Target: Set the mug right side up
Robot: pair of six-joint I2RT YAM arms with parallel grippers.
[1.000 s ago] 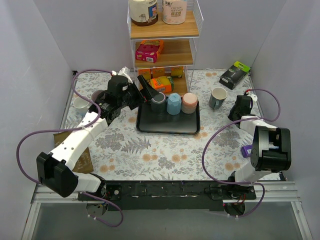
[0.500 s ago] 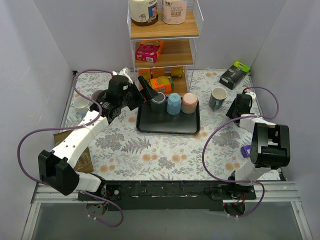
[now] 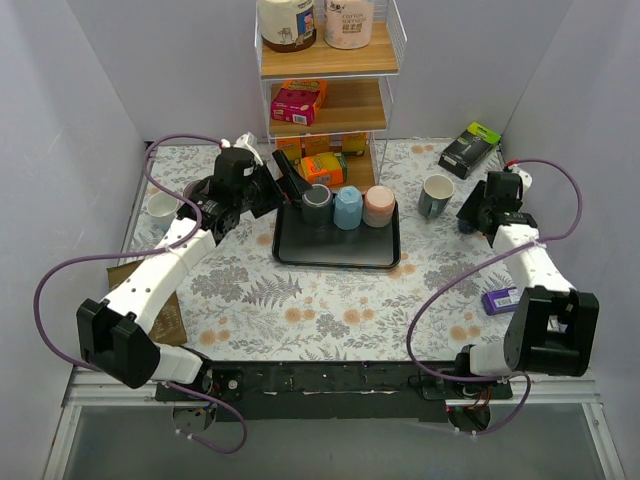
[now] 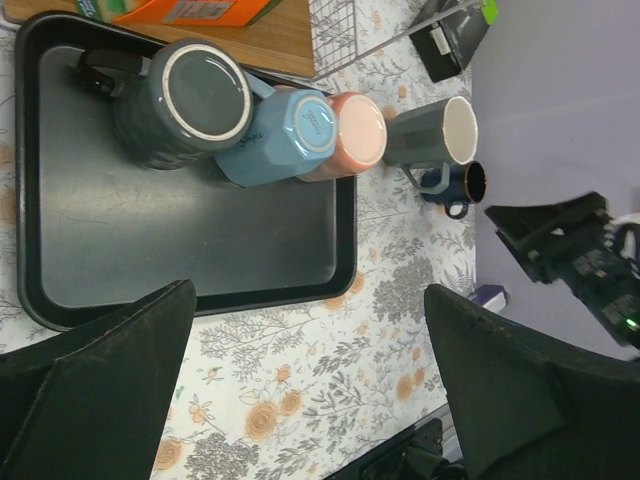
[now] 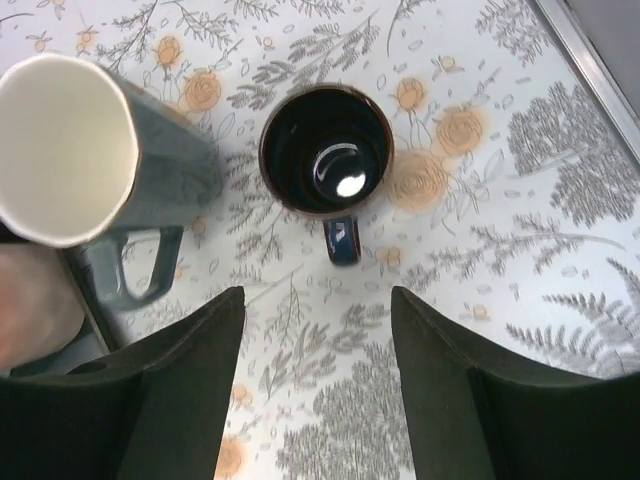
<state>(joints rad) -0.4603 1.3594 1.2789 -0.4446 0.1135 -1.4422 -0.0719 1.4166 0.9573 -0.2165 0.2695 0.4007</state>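
A small dark blue mug (image 5: 326, 150) stands upright on the flowered table, mouth up, handle toward my right gripper (image 5: 315, 300). That gripper hovers open just above and behind it, with nothing between its fingers. In the left wrist view the blue mug (image 4: 455, 185) sits beside a taller grey mug (image 4: 430, 132), which also stands upright. My left gripper (image 4: 310, 292) is open and empty, raised over the left rear corner of the black tray (image 3: 335, 252). From above, the right gripper (image 3: 480, 208) covers most of the blue mug.
On the tray stand three upside-down mugs: dark grey (image 3: 317, 202), light blue (image 3: 347, 207), pink (image 3: 379, 205). A wire shelf rack (image 3: 328, 100) rises behind it. A black-and-green box (image 3: 470, 148) lies at the back right, a purple item (image 3: 497, 300) at the right, a white cup (image 3: 160, 210) at the left.
My right gripper has opened and pulled up and back from the blue mug, its arm stretching out. The left arm has shifted slightly.
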